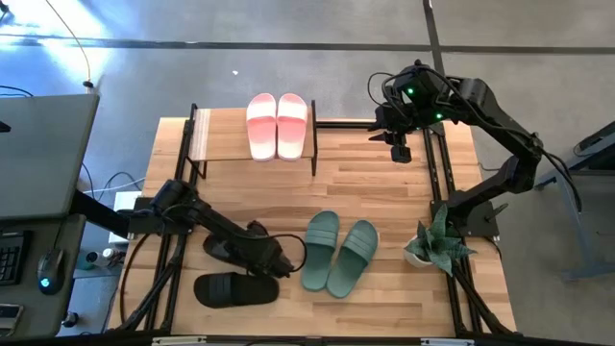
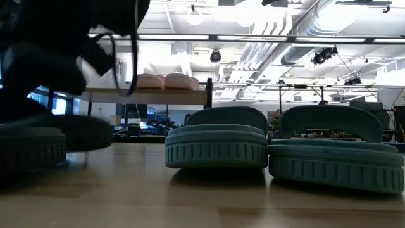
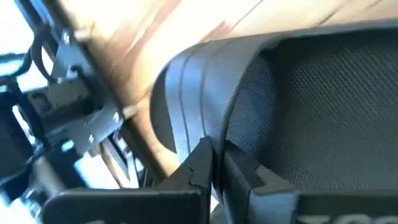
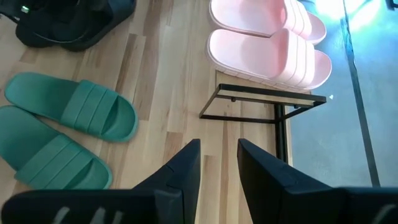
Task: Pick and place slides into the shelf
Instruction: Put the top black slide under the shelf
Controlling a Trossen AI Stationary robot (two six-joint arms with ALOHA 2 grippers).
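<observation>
Left claw (image 3: 214, 163), lower left in the high view, is clamped on the black slide (image 3: 298, 99) strap's thin edge; it could slip when lifted. Right claw (image 4: 217, 163), fingers apart, waits upper right.

2 dark, 6-joint arms are trailing black cables; green lights are glowing on the right arm's wrist (image 1: 415, 93).
</observation>
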